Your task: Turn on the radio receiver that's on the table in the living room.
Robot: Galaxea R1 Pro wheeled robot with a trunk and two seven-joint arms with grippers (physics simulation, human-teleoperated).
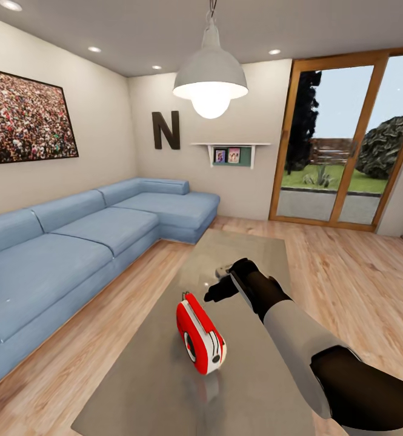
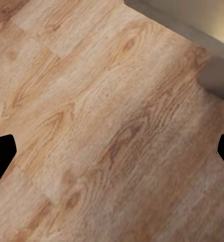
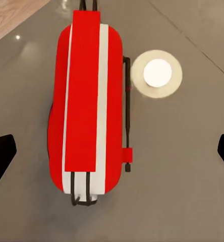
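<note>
Your right gripper [image 1: 216, 290] hangs above the table [image 1: 165, 387] at about one o'clock from the radio [image 1: 200, 336], fingers spread wide so they can drop onto it; the radio stands on edge mid-table, a rounded glossy red shell with a white band, on the reflective grey top

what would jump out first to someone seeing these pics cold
The bright-red radio receiver stands on its edge near the middle of the glossy grey table, with the right claw hovering open just behind and above it. Next come the long blue corner sofa along the left wall and the glowing white pendant lamp overhead, its light mirrored on the tabletop beside the radio.
</note>
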